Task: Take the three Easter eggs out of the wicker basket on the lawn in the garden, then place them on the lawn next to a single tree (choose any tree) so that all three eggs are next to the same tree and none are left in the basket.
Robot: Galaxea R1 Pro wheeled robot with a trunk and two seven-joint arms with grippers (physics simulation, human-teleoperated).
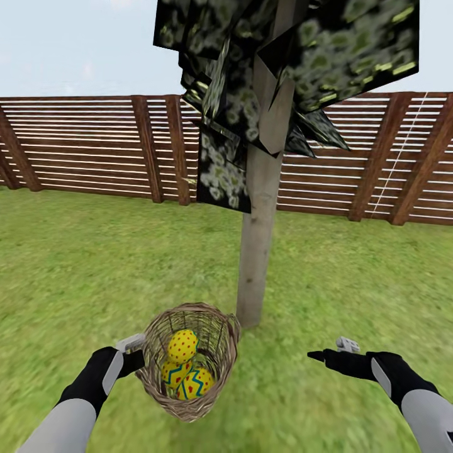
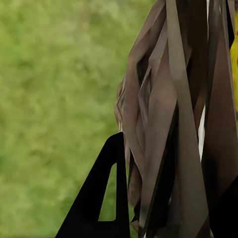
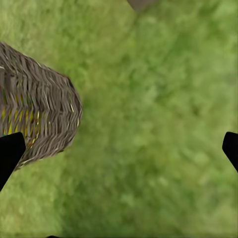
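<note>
Left claw [image 1: 139, 353] clamped on rim of tilted basket [image 1: 217, 352], held just beside tree [image 1: 257, 251] trunk over lawn [image 1: 94, 264]. Three eggs [image 1: 183, 345] inside. Right claw [image 1: 327, 352] spread wide, empty, well apart.

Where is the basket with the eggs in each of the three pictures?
Head view: wicker basket low in the middle, at the left gripper, just before the tree.
Left wrist view: wicker strips close up, right.
Right wrist view: left edge.
Shared landmark: the lawn.
</note>
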